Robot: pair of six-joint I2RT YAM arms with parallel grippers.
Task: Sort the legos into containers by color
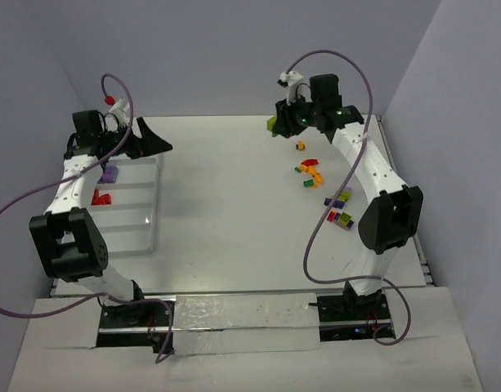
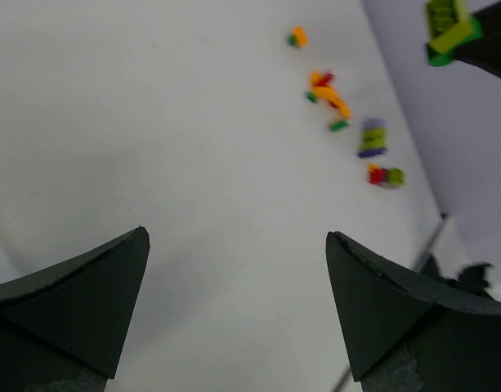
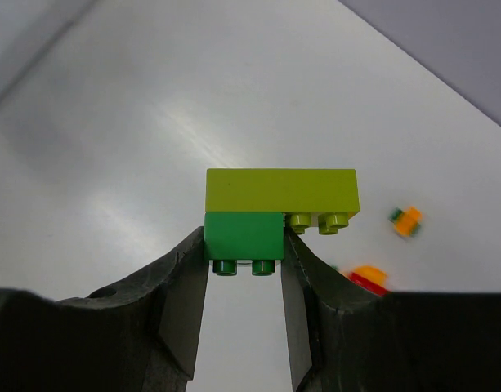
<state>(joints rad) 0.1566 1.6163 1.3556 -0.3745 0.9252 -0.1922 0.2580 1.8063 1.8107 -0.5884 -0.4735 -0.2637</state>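
My right gripper is shut on a dark green brick that is stuck to a longer lime green brick. It holds them above the table's far middle. The pair also shows in the left wrist view. Loose legos lie on the table's right: an orange one, a red and orange cluster, purple and lime ones and a mixed clump. My left gripper is open and empty over the far end of the white tray. In the tray lie a purple brick and a red brick.
The walls stand close on the left, back and right. The right arm's purple cable hangs over the table beside the loose bricks. The table's right edge runs near the bricks.
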